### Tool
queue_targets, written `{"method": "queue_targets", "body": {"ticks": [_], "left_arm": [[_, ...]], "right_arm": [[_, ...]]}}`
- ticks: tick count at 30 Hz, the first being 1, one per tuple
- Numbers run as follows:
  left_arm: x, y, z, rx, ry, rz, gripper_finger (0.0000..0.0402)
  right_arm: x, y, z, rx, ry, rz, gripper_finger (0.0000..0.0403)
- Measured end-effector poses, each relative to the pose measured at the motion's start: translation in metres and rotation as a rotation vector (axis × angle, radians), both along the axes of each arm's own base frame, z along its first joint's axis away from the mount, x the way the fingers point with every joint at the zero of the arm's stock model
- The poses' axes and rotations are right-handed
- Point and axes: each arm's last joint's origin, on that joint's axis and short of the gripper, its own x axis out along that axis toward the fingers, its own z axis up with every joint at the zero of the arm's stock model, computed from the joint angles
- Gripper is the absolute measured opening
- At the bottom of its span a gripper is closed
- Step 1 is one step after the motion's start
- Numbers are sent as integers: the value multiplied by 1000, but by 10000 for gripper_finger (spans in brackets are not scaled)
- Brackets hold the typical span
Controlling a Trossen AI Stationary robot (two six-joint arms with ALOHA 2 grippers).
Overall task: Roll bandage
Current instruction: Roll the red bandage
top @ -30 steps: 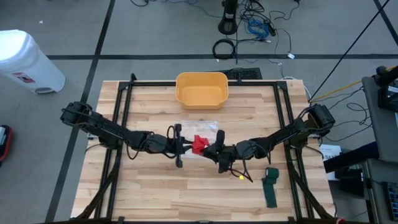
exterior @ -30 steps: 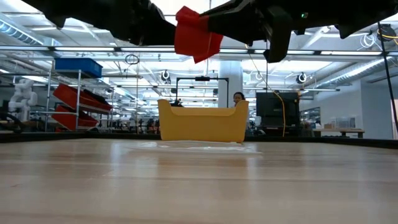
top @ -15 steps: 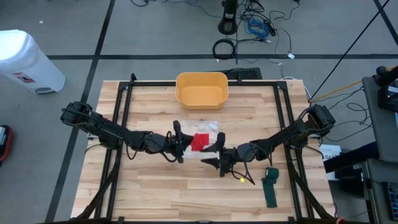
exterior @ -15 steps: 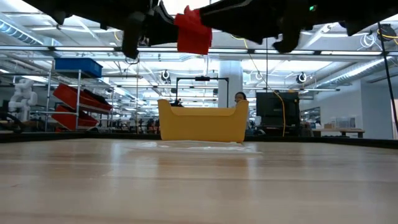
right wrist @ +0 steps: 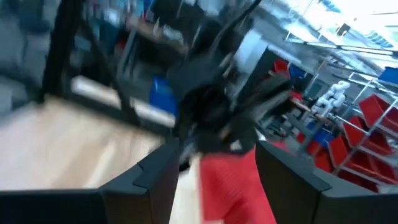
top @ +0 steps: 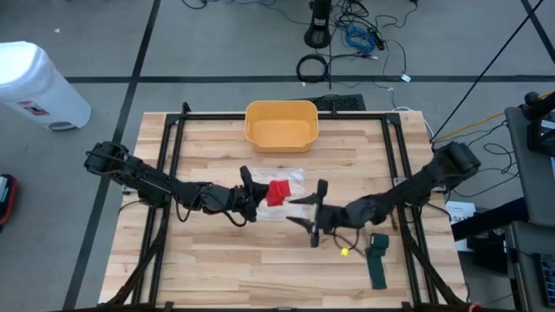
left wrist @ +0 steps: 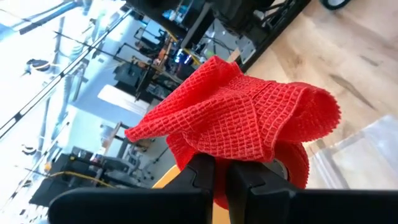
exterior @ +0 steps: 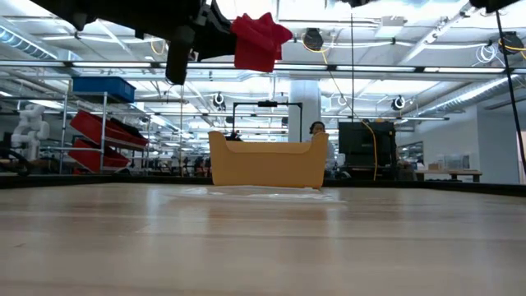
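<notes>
The red bandage (top: 277,191) hangs high above the table's middle, a partly wound roll (left wrist: 291,167) with a crumpled loose end (left wrist: 242,112) bunched over it. My left gripper (top: 258,196) reaches in from the left and is shut on it; in the low view the bandage (exterior: 260,39) sticks out beside that gripper (exterior: 220,34). My right gripper (top: 301,211) is open a little to the right of the bandage, touching nothing. In its wrist view its fingers (right wrist: 149,177) stand wide, with the bandage (right wrist: 233,180) ahead. My left gripper pinches the bandage between its two shut fingers (left wrist: 205,171), at the bunched cloth beside the wound part (left wrist: 219,149), several layers together. The fingers come in about level from the table's left. The bandage is lifted clear of the table, its loose end standing above the fingertips.
A yellow bin (top: 281,124) stands at the far middle. A clear plastic bag (top: 293,177) lies under the bandage. A dark green bandage (top: 377,258) lies near the right front, and a small yellow piece (top: 344,252) hangs on my right arm's cable. Black frame rails (top: 173,156) run along both sides.
My right gripper has opened, let go of the bandage and drawn back toward the table's right edge and up. My left gripper has rolled about its own line, turning the bandage with it; the loose end now stands bunched on top.
</notes>
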Motion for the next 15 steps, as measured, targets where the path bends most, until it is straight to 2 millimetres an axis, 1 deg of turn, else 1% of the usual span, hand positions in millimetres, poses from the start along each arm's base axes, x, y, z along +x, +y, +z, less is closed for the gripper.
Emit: {"method": "queue_targets", "body": {"ticks": [2, 4, 8, 12, 15], "left_arm": [[0, -1, 0, -1, 3, -26, 13], [0, -1, 0, -1, 2, -43, 13], [0, -1, 0, -7, 1, -45, 13], [0, -1, 0, -10, 1, -46, 13], [0, -1, 0, -10, 1, -46, 13]], "right_arm": [[-3, -10, 11, 45, -16, 6, 199], [-3, -25, 14, 100, 7, -1, 199], [5, -49, 11, 236, 27, 63, 199], [11, -62, 4, 302, 49, 77, 199], [14, -67, 2, 328, 44, 85, 199]]}}
